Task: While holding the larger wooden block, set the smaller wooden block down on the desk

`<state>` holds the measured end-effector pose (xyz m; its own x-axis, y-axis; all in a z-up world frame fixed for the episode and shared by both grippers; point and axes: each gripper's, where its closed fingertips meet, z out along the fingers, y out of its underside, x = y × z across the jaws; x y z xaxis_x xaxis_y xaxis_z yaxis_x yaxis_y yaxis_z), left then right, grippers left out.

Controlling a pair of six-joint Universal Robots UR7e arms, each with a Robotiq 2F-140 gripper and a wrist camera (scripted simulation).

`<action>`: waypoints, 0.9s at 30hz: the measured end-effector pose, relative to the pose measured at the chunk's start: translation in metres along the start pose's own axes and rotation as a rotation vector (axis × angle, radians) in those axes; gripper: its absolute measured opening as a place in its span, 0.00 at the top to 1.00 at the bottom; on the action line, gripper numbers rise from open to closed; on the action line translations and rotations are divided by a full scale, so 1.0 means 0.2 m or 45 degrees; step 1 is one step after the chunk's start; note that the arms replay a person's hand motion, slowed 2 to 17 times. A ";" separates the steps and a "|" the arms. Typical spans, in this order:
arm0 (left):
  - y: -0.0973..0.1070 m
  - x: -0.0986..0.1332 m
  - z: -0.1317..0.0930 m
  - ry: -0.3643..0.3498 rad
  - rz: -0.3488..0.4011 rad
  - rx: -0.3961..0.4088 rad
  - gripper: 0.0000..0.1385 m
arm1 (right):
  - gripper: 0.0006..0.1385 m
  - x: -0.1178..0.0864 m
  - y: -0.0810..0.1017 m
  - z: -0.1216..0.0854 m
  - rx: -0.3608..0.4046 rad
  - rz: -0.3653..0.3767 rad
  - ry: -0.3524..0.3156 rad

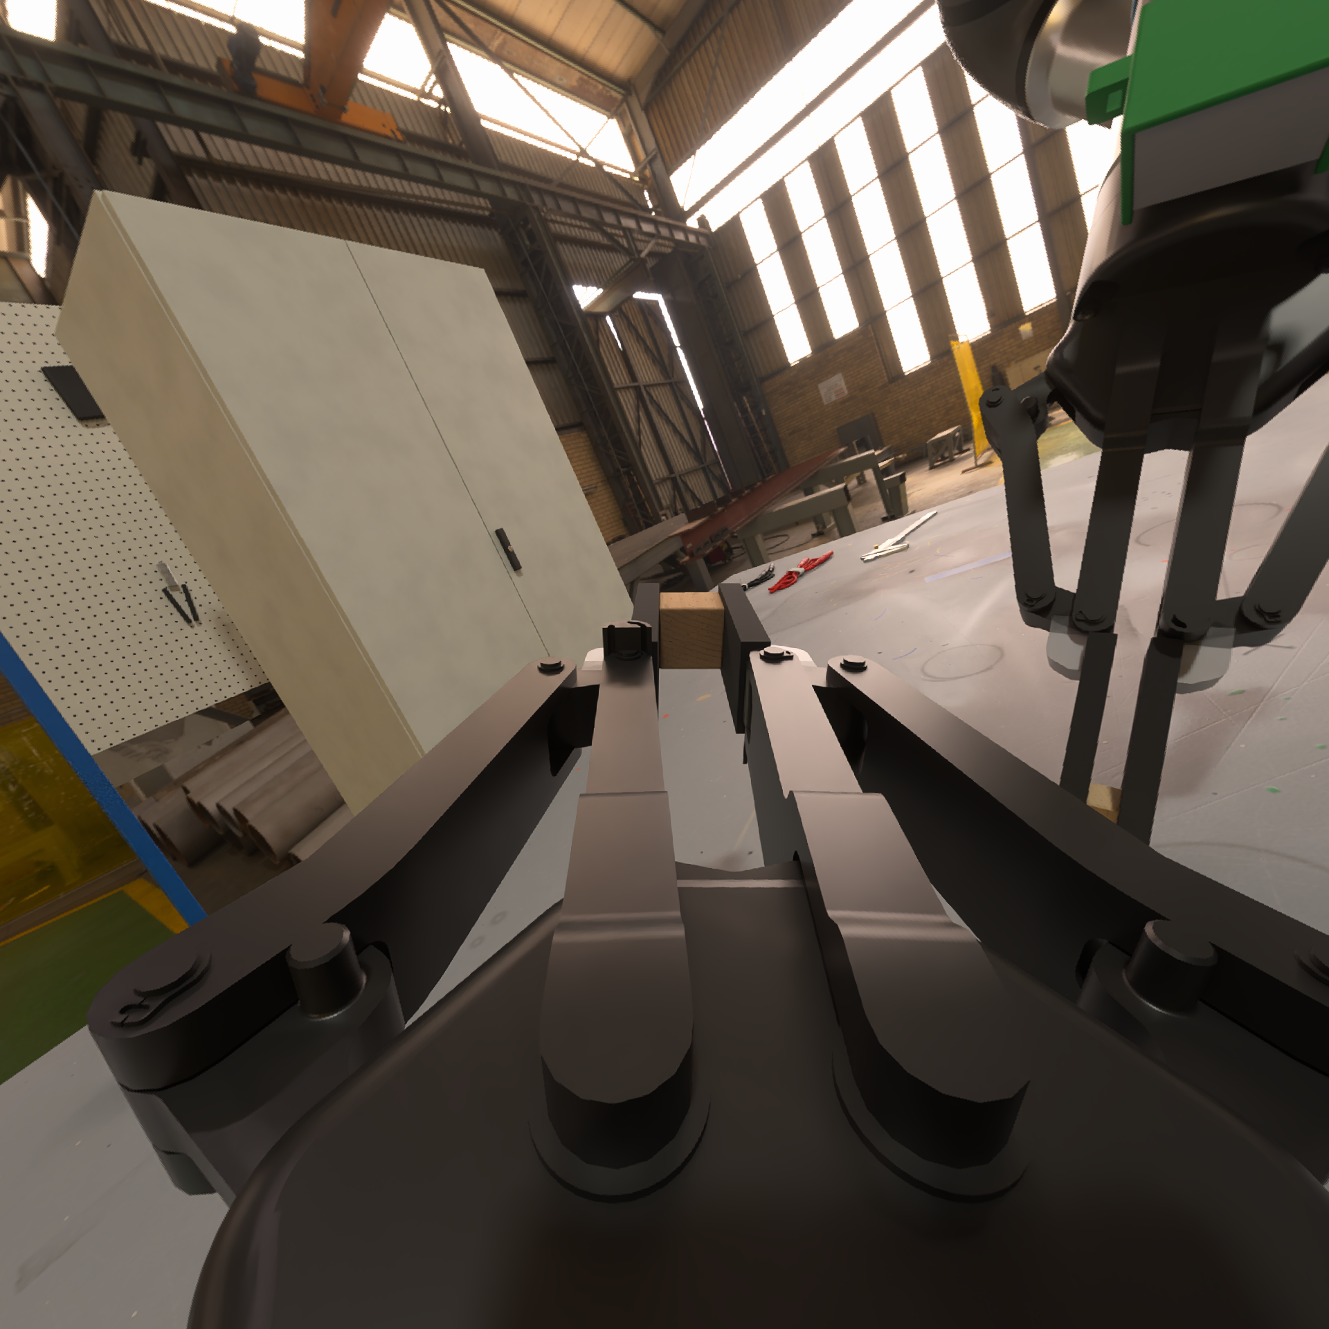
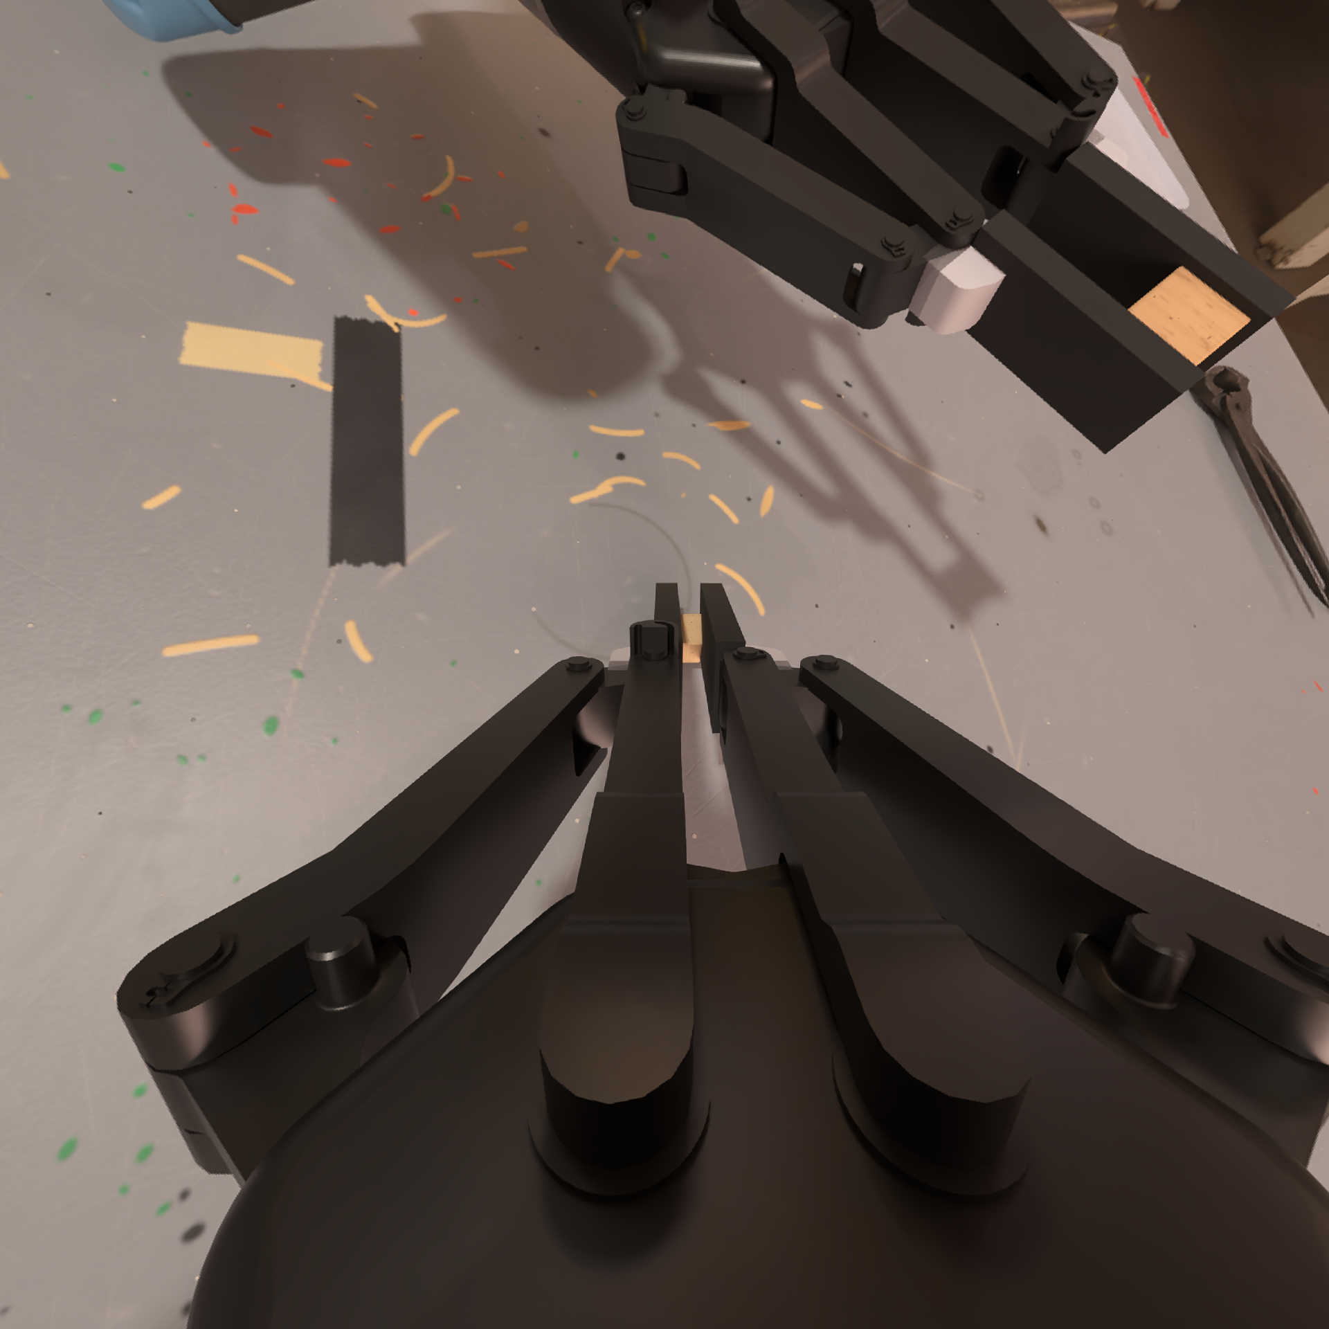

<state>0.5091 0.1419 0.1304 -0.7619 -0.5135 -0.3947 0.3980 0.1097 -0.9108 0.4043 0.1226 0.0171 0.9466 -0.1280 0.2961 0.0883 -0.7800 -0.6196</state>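
My left gripper [image 1: 690, 611] is shut on the larger wooden block [image 1: 690, 634] and holds it level above the grey desk [image 1: 935, 719]. It also shows in the right wrist view at the top right, with the block's light end face [image 2: 1186, 323] between its pads. My right gripper [image 2: 689, 604] points down at the desk [image 2: 216, 791] and is shut on the smaller wooden block [image 2: 692, 638], of which only a thin sliver shows. In the left wrist view the right gripper [image 1: 1107, 813] hangs at the right, with the small block [image 1: 1104, 800] low by the desk. Whether it touches the desk I cannot tell.
Black pincers [image 2: 1266, 475] lie near the desk's right edge. Red-handled pliers [image 1: 798, 572] and a pale metal tool [image 1: 899, 536] lie farther back. A black tape strip [image 2: 367, 439] and a tan one [image 2: 252, 352] are stuck flat. A beige cabinet [image 1: 323, 467] and a pegboard [image 1: 86, 539] stand at the left.
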 end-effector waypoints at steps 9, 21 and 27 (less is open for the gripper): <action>0.00 0.04 0.01 0.033 0.049 -0.008 0.84 | 0.94 0.01 0.00 0.00 0.019 0.021 0.006; 0.00 0.09 0.01 0.068 0.079 -0.011 0.84 | 0.91 0.02 -0.01 -0.02 0.085 0.090 0.006; 0.00 0.09 0.01 0.077 0.070 -0.009 0.84 | 0.89 0.04 -0.01 -0.04 0.130 0.120 0.011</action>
<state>0.4955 0.1306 0.1239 -0.7689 -0.4539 -0.4503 0.4365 0.1419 -0.8884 0.4087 0.1186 0.0275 0.9496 -0.2030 0.2389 0.0309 -0.6977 -0.7157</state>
